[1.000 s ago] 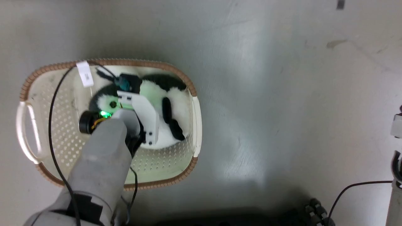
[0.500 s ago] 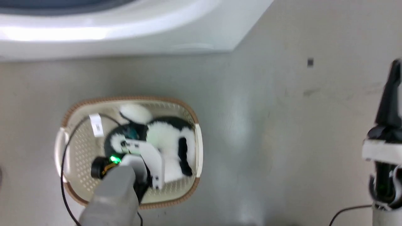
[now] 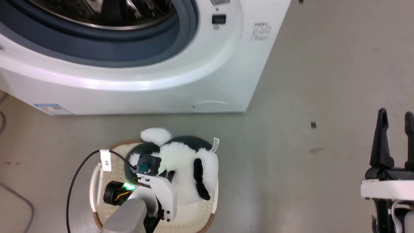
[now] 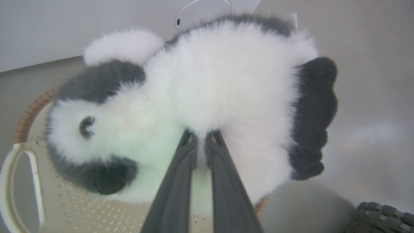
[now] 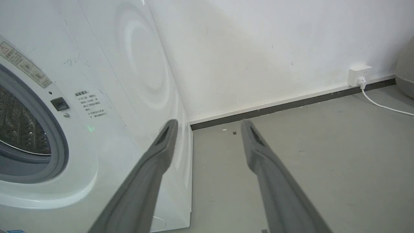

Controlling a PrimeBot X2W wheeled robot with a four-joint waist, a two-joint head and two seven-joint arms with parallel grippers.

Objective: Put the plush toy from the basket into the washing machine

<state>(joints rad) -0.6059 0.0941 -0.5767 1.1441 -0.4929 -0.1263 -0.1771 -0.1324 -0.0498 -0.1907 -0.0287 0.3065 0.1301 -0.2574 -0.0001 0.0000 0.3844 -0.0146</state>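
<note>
- Your plush toy point(image 3: 181, 161) rose from the basket point(image 3: 97, 181), left gripper point(image 4: 200, 139) clamped on its fur.
- At twelve o'clock, the washing machine point(image 3: 194, 81) loomed.
- Jaws of your right gripper point(image 3: 396, 114) stood apart.

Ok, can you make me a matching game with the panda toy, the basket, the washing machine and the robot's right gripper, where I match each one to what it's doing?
1 plush toy
2 basket
3 washing machine
4 right gripper

A open, holding nothing
B on the floor, under the toy
C pinched by the left gripper
D shiny drum showing inside

Pairs: 1-C, 2-B, 3-D, 4-A.
</note>
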